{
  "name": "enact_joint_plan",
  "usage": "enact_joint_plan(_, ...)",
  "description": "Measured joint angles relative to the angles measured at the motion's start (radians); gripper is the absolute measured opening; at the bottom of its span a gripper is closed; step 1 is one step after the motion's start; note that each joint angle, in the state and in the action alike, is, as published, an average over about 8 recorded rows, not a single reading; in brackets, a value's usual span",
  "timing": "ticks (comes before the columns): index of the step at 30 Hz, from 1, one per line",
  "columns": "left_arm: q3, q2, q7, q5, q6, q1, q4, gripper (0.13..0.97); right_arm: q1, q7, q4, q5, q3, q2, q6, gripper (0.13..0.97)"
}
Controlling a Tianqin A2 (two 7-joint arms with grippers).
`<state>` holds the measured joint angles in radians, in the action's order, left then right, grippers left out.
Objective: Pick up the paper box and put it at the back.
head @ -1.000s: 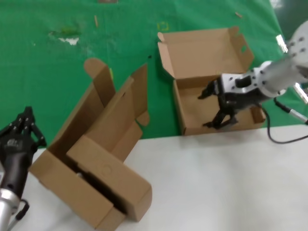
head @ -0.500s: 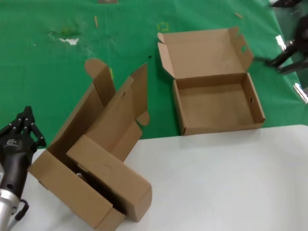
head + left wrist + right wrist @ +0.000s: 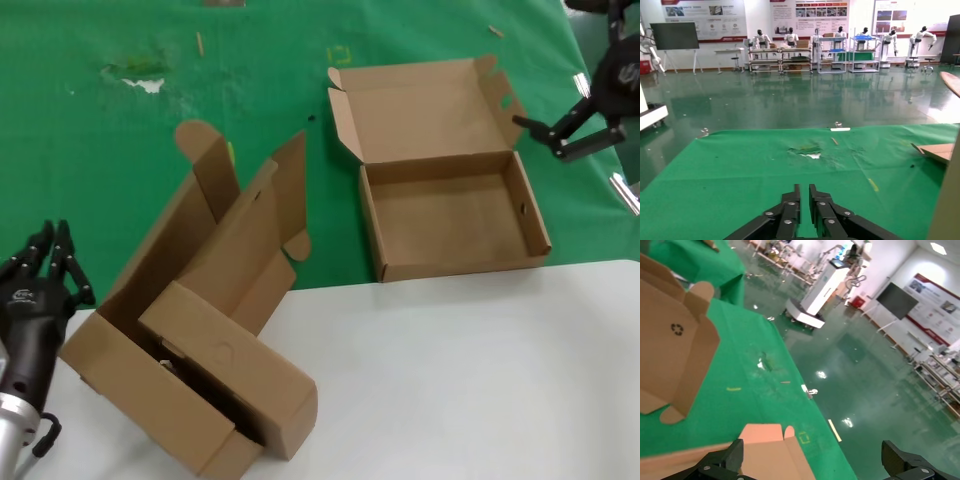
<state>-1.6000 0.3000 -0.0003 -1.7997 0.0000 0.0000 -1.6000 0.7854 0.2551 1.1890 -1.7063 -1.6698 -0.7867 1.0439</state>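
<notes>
Hovering with its fingers spread and holding nothing, the right gripper hung just beside the paper box, which sat lid-open on the green cloth. Swinging back carelessly, a finger might have snagged an eared flap and dragged the box.

The left gripper waited, fingers together, near the nested boxes.

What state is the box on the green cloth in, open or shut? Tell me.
Open. The paper box lies on the green cloth with its lid folded back flat and its tray bare inside. The right gripper hangs beside it, apart, fingers spread.
</notes>
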Motion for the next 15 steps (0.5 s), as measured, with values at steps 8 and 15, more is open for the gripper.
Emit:
enact_joint_plan(8, 0.0, 0.0, 0.0, 0.0, 0.0, 0.0, 0.0, 0.232, -0.094, -0.03, 0.049, -0.011, 0.008, 0.058, -0.124, 0.958)
enact_joint_plan(15, 0.0, 0.0, 0.0, 0.0, 0.0, 0.0, 0.0, 0.339, -0.177, -0.057, 0.092, -0.021, 0.016, 0.11, -0.235, 0.966)
